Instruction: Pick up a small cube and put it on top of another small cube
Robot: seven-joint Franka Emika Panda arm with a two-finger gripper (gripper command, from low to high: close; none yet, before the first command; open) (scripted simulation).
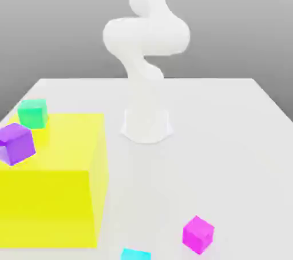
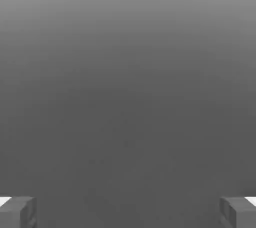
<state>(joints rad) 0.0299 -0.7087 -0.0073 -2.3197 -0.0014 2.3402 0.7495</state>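
You have four small cubes in the exterior view, and your claw [image 2: 128, 213] is released: in the hand view its two fingers stand wide apart with nothing between them. Behind them you see only plain grey shading, darker between the fingers and paler farther off.

In the exterior view, your white arm [image 1: 146, 36] rises from its base [image 1: 146, 126] on the pale table [image 1: 171, 184] and runs out past the upper edge of the picture.

At the exterior view's left you have a big yellow block [image 1: 48, 207]. The green cube [image 1: 32, 114] appears by its far edge, with the purple cube [image 1: 18, 143] closer to the camera, seen against the block's top and turned so that a corner faces you. Those two are near each other, and the purple one reaches the picture's left edge.

Your magenta cube [image 1: 198, 235] sits on the table toward the exterior view's right, also turned corner-on. The cyan cube [image 1: 136, 254] lies to the left of it in that view, partly cut off by the lower edge. The magenta and cyan cubes are apart from each other.
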